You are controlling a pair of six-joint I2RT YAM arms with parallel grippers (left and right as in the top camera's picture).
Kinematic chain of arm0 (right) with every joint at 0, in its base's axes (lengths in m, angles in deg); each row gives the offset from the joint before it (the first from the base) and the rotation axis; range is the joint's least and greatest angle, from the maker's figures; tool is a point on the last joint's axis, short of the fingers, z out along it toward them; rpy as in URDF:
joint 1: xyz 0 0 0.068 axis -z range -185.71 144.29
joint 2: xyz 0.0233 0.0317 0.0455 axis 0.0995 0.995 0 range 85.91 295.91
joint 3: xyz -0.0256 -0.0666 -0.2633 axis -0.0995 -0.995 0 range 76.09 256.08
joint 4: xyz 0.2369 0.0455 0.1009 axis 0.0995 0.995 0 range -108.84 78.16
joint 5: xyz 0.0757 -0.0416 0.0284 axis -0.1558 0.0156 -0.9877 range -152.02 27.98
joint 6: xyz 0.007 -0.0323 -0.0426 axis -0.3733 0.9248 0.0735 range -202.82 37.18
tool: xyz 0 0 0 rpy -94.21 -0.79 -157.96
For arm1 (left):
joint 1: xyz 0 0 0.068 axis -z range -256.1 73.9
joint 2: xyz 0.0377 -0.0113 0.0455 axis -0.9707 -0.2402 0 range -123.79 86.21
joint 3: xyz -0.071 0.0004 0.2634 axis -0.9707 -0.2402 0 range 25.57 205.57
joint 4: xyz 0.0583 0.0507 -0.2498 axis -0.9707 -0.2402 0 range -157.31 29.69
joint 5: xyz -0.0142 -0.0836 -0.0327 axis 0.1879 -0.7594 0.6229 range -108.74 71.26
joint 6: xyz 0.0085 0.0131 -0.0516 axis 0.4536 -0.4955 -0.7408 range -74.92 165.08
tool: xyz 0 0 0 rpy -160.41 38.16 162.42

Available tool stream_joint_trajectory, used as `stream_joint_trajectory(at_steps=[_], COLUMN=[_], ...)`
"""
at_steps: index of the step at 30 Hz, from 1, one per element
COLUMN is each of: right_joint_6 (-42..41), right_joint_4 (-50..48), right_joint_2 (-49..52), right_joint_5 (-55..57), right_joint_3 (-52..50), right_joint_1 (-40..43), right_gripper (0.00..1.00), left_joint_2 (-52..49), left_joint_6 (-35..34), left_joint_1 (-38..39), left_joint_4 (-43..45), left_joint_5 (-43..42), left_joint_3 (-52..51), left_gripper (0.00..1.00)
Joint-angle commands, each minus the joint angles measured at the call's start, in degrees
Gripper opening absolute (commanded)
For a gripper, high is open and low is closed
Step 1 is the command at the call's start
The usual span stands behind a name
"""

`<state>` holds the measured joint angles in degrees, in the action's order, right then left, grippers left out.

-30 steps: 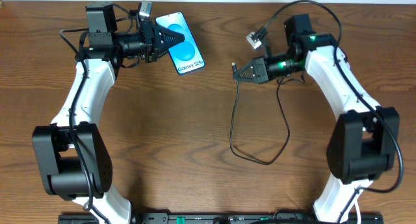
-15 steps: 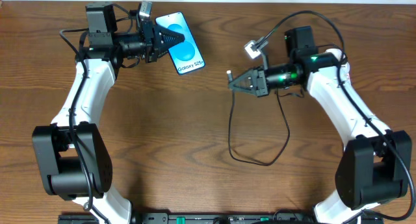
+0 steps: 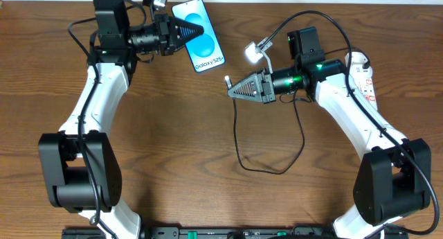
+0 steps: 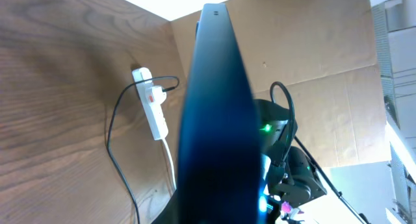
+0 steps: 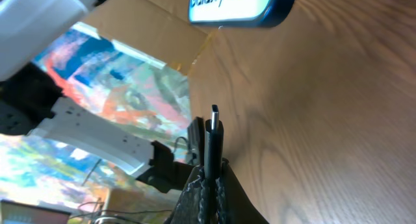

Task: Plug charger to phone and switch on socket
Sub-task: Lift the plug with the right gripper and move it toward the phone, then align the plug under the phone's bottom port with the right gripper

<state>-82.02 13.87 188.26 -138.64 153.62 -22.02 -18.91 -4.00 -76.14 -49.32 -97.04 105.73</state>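
My left gripper (image 3: 185, 30) is shut on the phone (image 3: 201, 35), a blue-screened "Galaxy S25" held above the table at the back; in the left wrist view the phone (image 4: 218, 113) stands edge-on between the fingers. My right gripper (image 3: 234, 91) is shut on the charger's connector end (image 3: 228, 80), tip pointing toward the phone's lower edge, a short gap away. In the right wrist view the connector (image 5: 213, 136) sticks up from the fingers below the phone's edge (image 5: 240, 6). The black cable (image 3: 239, 138) loops down over the table. The white socket (image 3: 363, 76) lies at the right, also in the left wrist view (image 4: 151, 104).
A wooden table (image 3: 173, 142) with a cardboard wall (image 4: 305, 49) behind it. The cable's loop (image 3: 277, 171) lies in the middle front. The right arm's body (image 3: 360, 128) runs along the right side, the left arm (image 3: 90, 114) along the left.
My right gripper has moved left toward the phone with the connector. My left gripper has shifted the phone up and right. The socket is now uncovered at the right.
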Motion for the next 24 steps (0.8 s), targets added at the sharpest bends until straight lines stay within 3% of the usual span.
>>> stream_joint_trajectory(at_steps=[1,24], right_joint_6=[-0.5,-0.6], right_joint_4=[-0.4,-4.2], right_joint_2=[-0.3,0.0], right_joint_5=[-4.8,-6.6], right_joint_3=[-0.1,-0.2], right_joint_1=[-0.3,-0.2], right_gripper=[0.01,0.01], left_joint_2=[0.7,0.7], left_joint_6=[-4.2,-6.2], left_joint_1=[0.4,4.0], left_joint_4=[1.6,4.9], left_joint_5=[-2.1,-4.5], left_joint_3=[0.5,0.5], left_gripper=[0.08,0.07])
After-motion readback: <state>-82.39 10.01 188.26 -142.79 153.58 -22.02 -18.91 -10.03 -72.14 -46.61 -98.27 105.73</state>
